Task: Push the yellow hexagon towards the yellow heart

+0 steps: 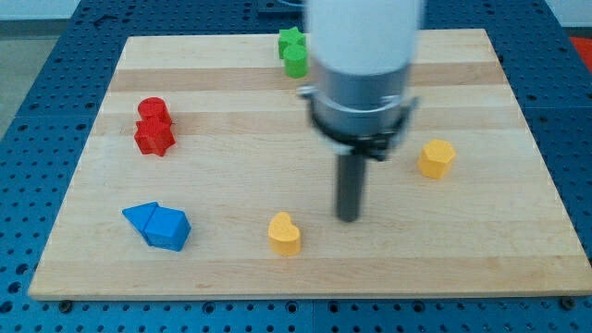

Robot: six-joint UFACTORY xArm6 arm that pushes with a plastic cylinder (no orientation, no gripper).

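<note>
The yellow hexagon [436, 158] lies at the right of the wooden board [231, 92]. The yellow heart [284, 233] lies near the bottom middle. My tip [349, 217] rests on the board between them, a little up and right of the heart and well down-left of the hexagon, touching neither block.
Two red blocks, a cylinder [153, 110] and a star-like one [154, 138], sit together at the left. Two blue blocks [158, 225] touch at the bottom left. Two green blocks [293, 51] sit at the top middle, partly beside the arm body [363, 65].
</note>
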